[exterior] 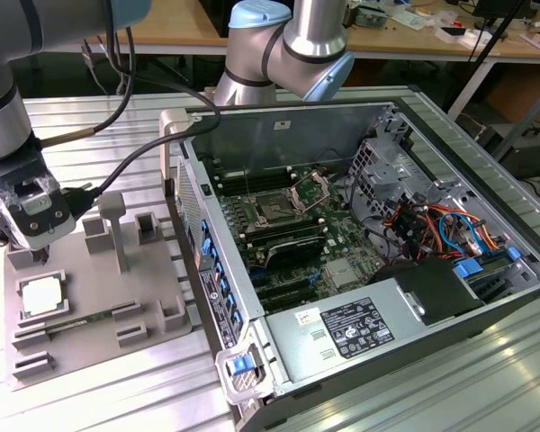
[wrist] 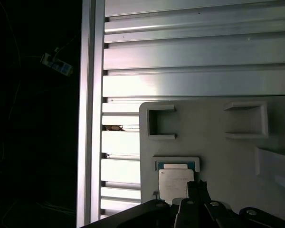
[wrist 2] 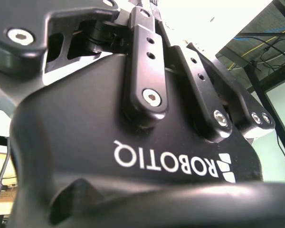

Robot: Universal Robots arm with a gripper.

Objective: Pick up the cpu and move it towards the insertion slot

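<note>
The cpu [exterior: 43,295] is a small silvery square chip lying flat in a recess of the grey plastic tray [exterior: 153,297] at the exterior view's left. My gripper [exterior: 42,256] hangs just above the tray, slightly behind the cpu, apart from it and shut with nothing in it. In the first wrist view the cpu [wrist: 175,183] lies right beside the closed tips of my gripper [wrist: 198,186]. The insertion slot [exterior: 277,209] is the square socket with a raised metal frame on the motherboard, inside the open computer case.
The open computer case [exterior: 360,117] fills the exterior view's right, with a power supply [exterior: 351,328], cables and drive cage. Upright grey blocks [exterior: 113,229] stand on the tray near the gripper. The ribbed aluminium table [wrist: 194,57] surrounds it, with its edge [wrist: 88,118] close by.
</note>
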